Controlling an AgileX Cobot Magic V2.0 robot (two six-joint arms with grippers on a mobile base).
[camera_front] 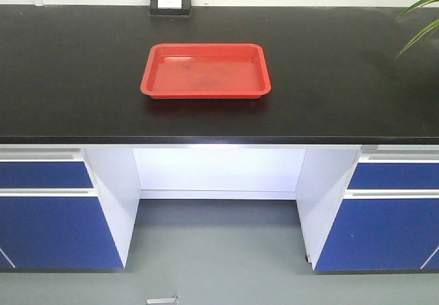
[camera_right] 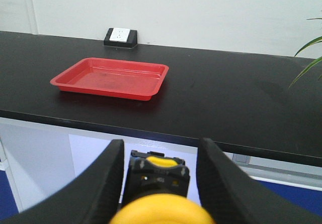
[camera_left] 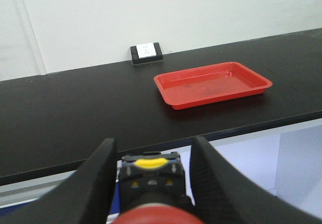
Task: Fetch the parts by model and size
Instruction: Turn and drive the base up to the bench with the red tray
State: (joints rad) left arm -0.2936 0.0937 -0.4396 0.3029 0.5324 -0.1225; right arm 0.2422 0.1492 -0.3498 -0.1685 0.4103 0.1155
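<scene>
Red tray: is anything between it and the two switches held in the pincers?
Nothing visible. The red tray is empty and the black counter in front of it is bare. The left pincer holds the red-capped switch, the right pincer the yellow-capped switch.

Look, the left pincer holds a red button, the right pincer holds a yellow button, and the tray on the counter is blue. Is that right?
Not quite. The tray is red, not blue; the front view shows it. The rest is right: the left pincer holds the red button, the right pincer holds the yellow button, and the tray sits on the counter.
</scene>
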